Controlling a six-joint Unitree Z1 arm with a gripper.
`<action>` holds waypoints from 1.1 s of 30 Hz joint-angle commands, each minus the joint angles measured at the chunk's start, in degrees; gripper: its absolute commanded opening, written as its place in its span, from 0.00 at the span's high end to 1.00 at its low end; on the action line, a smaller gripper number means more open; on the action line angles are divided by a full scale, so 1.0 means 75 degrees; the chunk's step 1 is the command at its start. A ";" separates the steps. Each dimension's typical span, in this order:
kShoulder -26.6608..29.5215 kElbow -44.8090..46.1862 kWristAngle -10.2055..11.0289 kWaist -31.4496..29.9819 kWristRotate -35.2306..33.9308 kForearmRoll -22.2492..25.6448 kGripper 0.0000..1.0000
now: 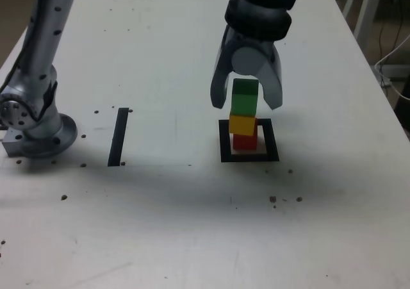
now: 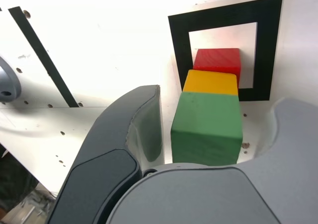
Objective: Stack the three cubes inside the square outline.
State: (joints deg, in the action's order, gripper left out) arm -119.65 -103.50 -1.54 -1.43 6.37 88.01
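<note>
Nearest the exterior camera, bare white table [image 1: 192, 238] is being left open, marked only by a few dark specks. Further back, the square outline [image 1: 224, 141] is being occupied by a stack: the red cube [image 1: 244, 141] at the bottom, the yellow cube [image 1: 243, 124] on it, the green cube [image 1: 245, 96] on top. The stack is seen leaning slightly, its edges not quite lined up. The gripper [image 1: 246, 100] is being held spread around the green cube, one finger on each side; in the wrist view a gap is being shown between the green cube [image 2: 207, 128] and each finger [image 2: 144, 129]. A black tape strip [image 1: 118, 136] is lying well apart, toward the exterior view's left, near the arm's base [image 1: 38, 132]. Open table is being left on all sides of the outline.
</note>
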 commanded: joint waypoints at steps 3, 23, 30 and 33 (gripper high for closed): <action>0.0539 0.0139 0.0198 -0.0009 -0.0065 0.0065 0.01; 0.2624 0.2925 0.0319 0.0407 -0.0098 -0.0481 0.01; 0.3240 0.4600 0.0280 0.0543 -0.0088 -0.1312 0.01; 0.3423 0.5298 0.0251 0.0588 -0.0088 -0.1744 0.01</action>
State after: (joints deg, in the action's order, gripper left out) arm -94.79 -66.21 0.49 2.79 5.66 76.40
